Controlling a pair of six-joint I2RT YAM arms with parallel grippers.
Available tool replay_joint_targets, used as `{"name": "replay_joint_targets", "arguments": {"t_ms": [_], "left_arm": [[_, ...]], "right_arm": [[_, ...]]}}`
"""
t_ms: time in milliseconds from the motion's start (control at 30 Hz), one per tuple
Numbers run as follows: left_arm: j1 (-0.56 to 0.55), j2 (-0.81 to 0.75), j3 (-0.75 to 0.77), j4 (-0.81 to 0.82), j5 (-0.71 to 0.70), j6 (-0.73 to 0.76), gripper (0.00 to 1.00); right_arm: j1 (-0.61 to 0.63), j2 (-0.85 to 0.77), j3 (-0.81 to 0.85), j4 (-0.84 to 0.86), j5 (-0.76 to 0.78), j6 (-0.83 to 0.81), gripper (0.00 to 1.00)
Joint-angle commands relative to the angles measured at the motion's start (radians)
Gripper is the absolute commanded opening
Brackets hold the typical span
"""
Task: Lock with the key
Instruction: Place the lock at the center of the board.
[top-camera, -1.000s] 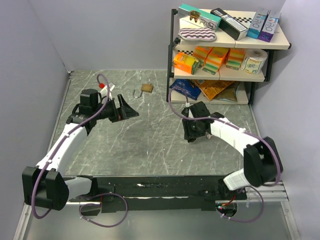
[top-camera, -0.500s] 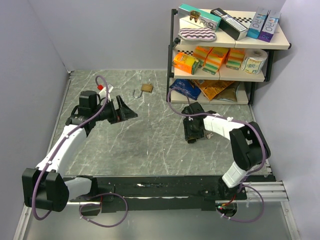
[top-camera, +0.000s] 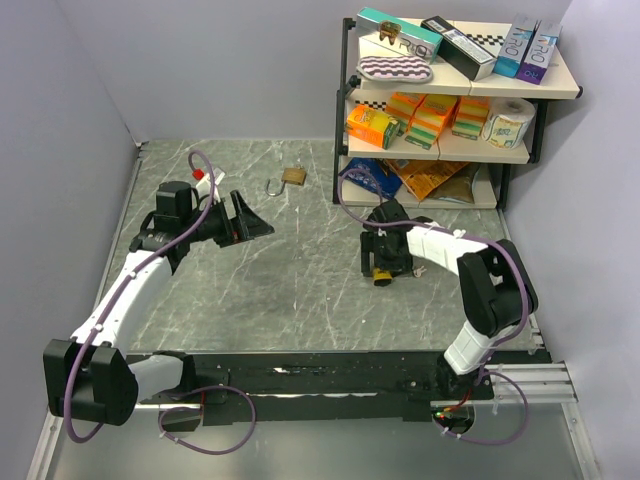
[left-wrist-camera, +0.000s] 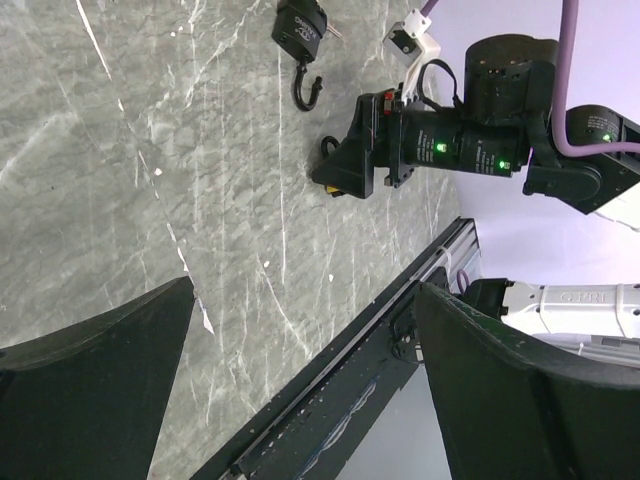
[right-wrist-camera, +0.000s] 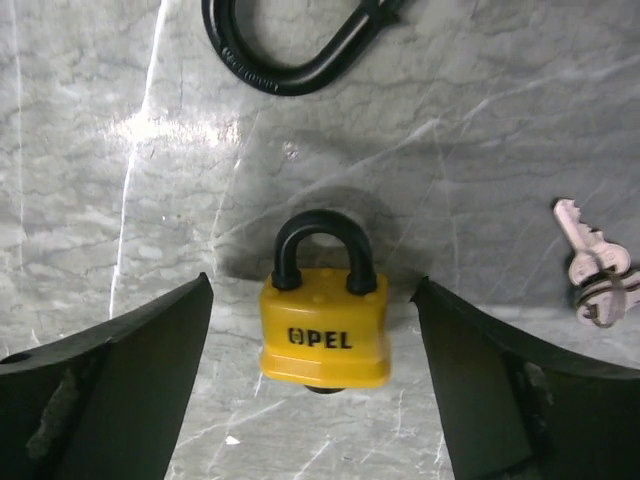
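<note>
Two wide-open, empty tools: right gripper (right-wrist-camera: 312, 295) straddles the yellow padlock (right-wrist-camera: 325, 335), which lies flat with shackle seated. Keys (right-wrist-camera: 592, 265) lie just beside padlock. Left gripper (left-wrist-camera: 305, 290) hovers well apart from padlock.

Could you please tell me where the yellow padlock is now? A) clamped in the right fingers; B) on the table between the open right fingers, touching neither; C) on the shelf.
B: the yellow padlock lies on the table with bare marble between it and each of the right fingers.
</note>
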Motion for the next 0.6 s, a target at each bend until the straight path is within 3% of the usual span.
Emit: {"name": "replay_joint_targets", "arguments": {"t_ms": [0, 233, 567], "left_arm": [[0.005, -0.028, -0.001, 0.032, 0.014, 0.012, 0.96], [0.005, -0.042, -0.007, 0.055, 0.009, 0.007, 0.96], [0.007, -0.032, -0.002, 0.094, -0.007, -0.027, 0.96]], "right_arm": [[-0.020, 0.006, 0.054, 0.015, 0.031, 0.000, 0.92], [-0.022, -0.072, 0.083, 0.059, 0.129, 0.012, 0.91], [-0.030, 0.023, 0.238, 0.134, 0.203, 0.091, 0.97]]}}
